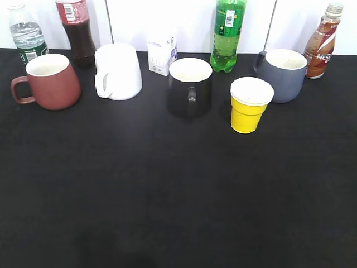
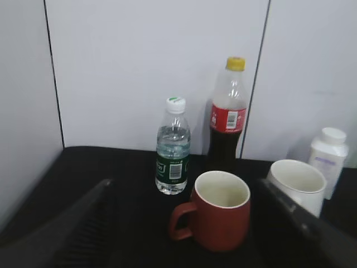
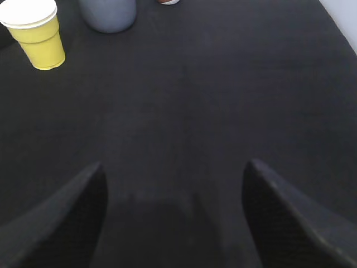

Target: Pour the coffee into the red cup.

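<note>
Standing far right in the exterior view, the coffee (image 1: 322, 44) escapes only the spread-fingered left gripper's camera.

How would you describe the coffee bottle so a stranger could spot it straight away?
Look along the white back wall to the far right end of the black table. There, just right of the grey mug, stands the coffee bottle: small, curvy, brown, silver-capped, unlike the green bottle and the dark cola bottle.

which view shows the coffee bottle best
The exterior view: the coffee bottle stands whole at the far right, beside the grey mug. The right wrist view catches only its base at the top edge; the left wrist view misses it.
</note>
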